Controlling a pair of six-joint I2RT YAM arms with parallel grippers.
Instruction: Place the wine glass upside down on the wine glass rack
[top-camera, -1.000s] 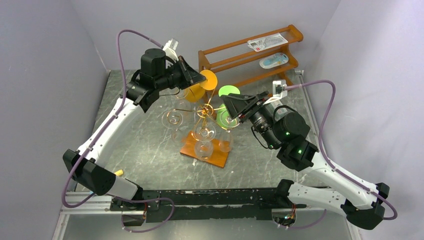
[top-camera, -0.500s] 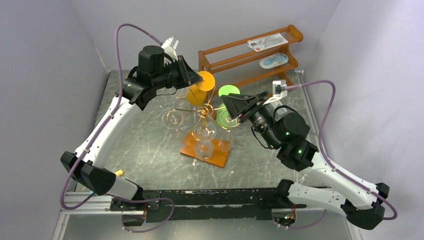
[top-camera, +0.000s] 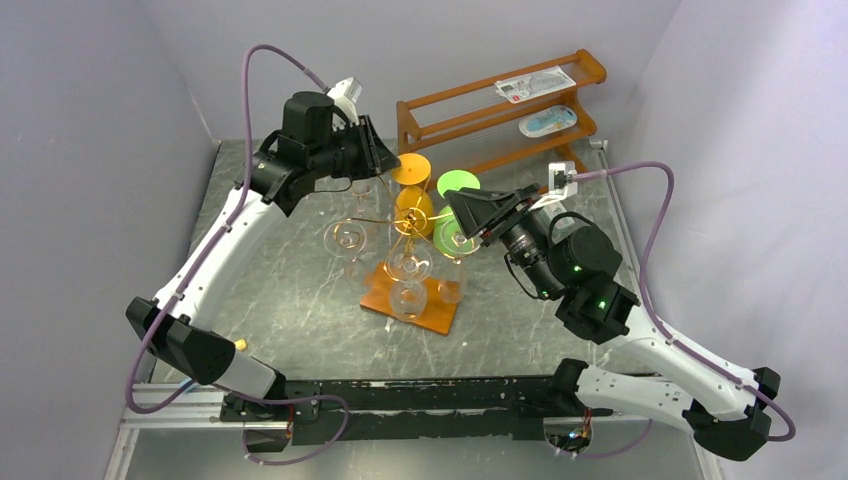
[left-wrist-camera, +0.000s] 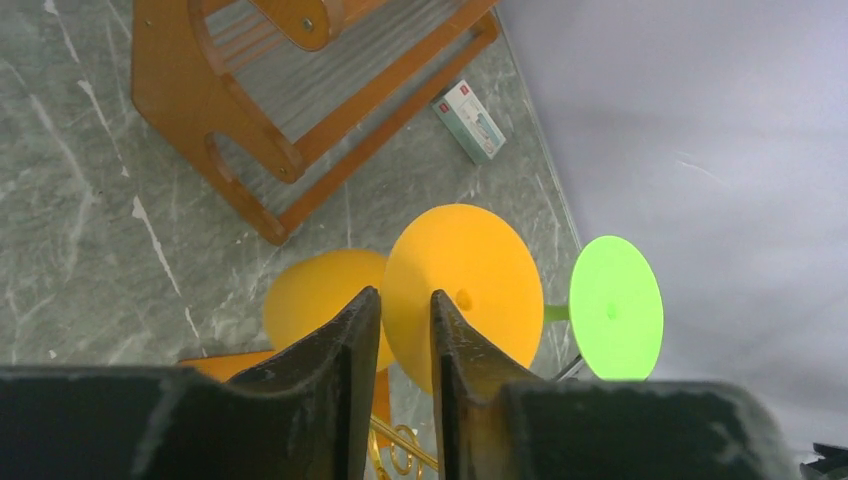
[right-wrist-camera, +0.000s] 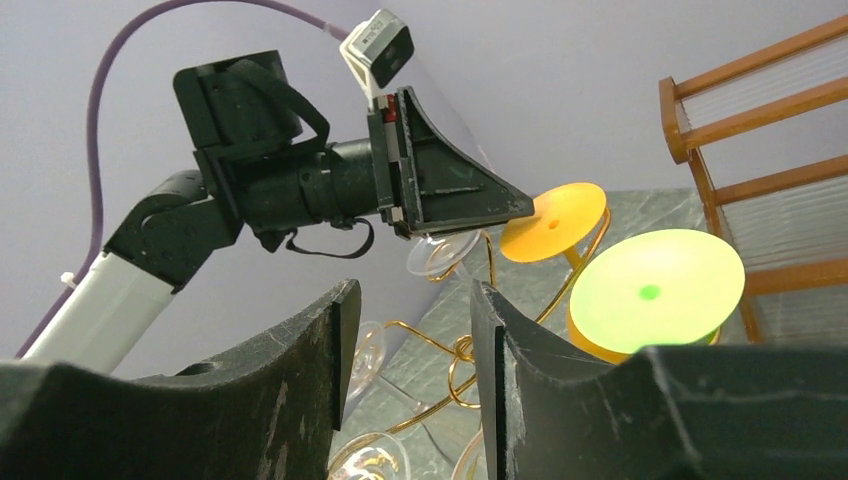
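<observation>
No writing can be read in any view. The left wrist camera shows a small white and teal box (left-wrist-camera: 469, 121) lying on the table beside the wooden shelf (left-wrist-camera: 228, 150); it carries a small red mark and some print, too small to make out. In the top view, a flat white packet (top-camera: 535, 84) on the shelf's top tier bears a red spot and faint printing, and a blue and white packet (top-camera: 547, 121) lies on the tier below. Both are illegible.
</observation>
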